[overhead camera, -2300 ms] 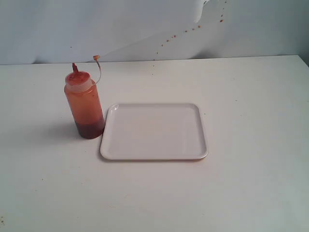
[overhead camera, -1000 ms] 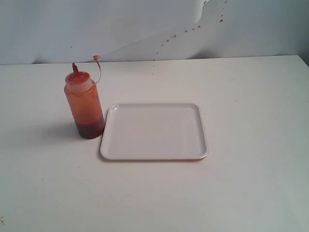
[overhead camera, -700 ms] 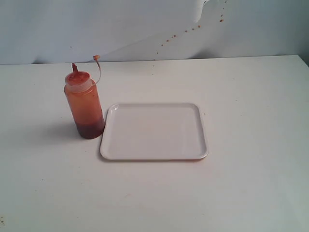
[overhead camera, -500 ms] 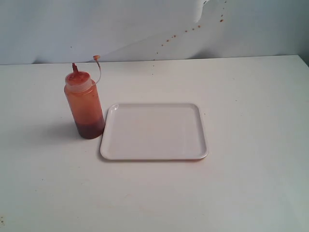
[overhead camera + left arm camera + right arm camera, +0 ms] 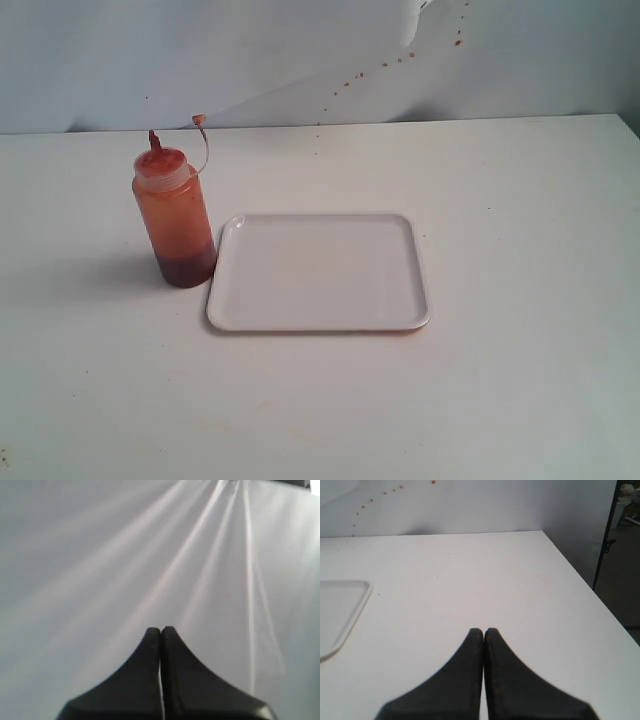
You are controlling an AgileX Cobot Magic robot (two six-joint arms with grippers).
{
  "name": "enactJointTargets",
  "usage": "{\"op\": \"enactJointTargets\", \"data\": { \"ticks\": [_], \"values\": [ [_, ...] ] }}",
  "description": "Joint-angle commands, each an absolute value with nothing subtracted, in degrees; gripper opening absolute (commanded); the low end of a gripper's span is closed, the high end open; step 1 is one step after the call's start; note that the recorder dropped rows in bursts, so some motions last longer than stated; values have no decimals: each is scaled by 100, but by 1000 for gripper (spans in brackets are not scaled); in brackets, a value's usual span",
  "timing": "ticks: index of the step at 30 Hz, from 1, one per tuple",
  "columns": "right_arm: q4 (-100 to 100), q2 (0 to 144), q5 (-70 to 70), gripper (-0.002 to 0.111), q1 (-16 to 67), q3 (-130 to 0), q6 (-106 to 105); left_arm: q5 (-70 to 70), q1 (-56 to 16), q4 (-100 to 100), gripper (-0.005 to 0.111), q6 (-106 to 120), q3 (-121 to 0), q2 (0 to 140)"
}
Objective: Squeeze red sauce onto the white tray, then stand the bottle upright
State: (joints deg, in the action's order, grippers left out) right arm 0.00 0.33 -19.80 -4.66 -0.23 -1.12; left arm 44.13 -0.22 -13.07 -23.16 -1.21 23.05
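Now we see the left end effector (image 5: 160, 630) and right end effector (image 5: 483, 631) pinched closed, empty, the right above the table (image 5: 500, 380); bottle (image 5: 175, 215) upright mid-left, beside the tray (image 5: 320, 270).

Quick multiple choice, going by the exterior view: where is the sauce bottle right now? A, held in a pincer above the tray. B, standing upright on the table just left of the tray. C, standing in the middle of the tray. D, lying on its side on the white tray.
B: the bottle stands upright, nozzle up, on the table beside the left rim of the white tray, with nothing gripping it.
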Motion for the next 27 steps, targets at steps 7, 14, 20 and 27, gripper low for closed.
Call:
{"op": "enactJointTargets", "data": {
  "ticks": [7,14,20,27],
  "values": [
    [-36,0,-1962,0,-450,0,-123,5908,5,-1018,0,-1535,-1055,7519],
    [-36,0,-1962,0,-450,0,-123,6996,5,-1790,0,-1389,-1864,10199],
    [-36,0,-1962,0,-450,0,-123,6996,5,-1684,0,-1148,-2327,11005],
    [-36,0,-1962,0,-450,0,-123,6996,5,-1684,0,-1148,-2471,11064]
  ]
}}
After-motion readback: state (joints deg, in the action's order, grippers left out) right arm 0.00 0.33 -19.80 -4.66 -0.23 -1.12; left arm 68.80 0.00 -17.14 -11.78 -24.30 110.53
